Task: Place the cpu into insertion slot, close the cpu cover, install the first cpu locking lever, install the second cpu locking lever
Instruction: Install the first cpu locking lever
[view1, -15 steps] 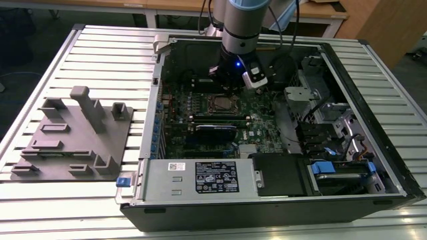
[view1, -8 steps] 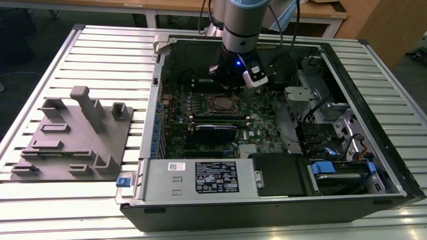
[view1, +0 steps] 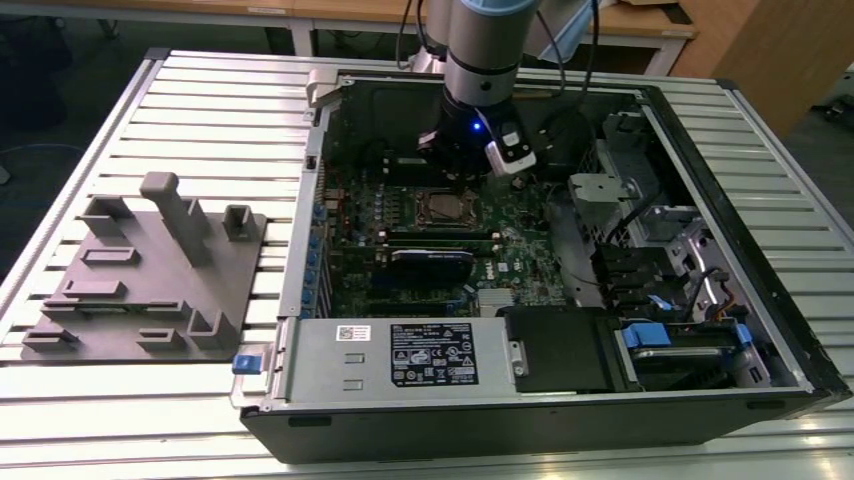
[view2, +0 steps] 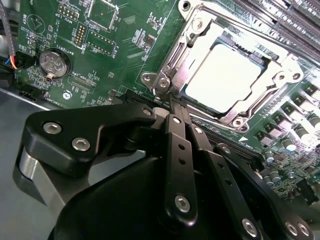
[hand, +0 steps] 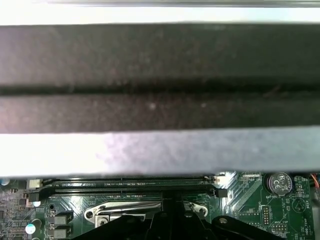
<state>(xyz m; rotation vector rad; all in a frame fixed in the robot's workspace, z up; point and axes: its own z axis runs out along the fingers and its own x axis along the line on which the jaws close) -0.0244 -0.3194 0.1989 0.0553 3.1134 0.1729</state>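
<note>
I have the arm plunged straight down into the computer case (view1: 747, 330). The gripper (view2: 175, 102) has its jaws pressed together, holding nothing, tips at the cpu cover (view2: 265, 107) edge; the cpu (view2: 222, 77) sits seated just beyond. The tips' contact point is hidden.

**Op:** From my station the exterior view is unevenly lit from overhead. The slatted table (view1: 200, 110) shines pale and blooms white along its near edge; the computer case (view1: 747, 300) interior sits in deep shadow.

**Log:** And the wrist views?

**Op:** In the second wrist view I get hard glare on the cpu (view2: 225, 77), washed nearly white. The gripper (view2: 176, 107) is dark and sharp-edged up close. In the first wrist view, blurred dark and overexposed bands; the motherboard (hand: 250, 200) is sharper.
</note>
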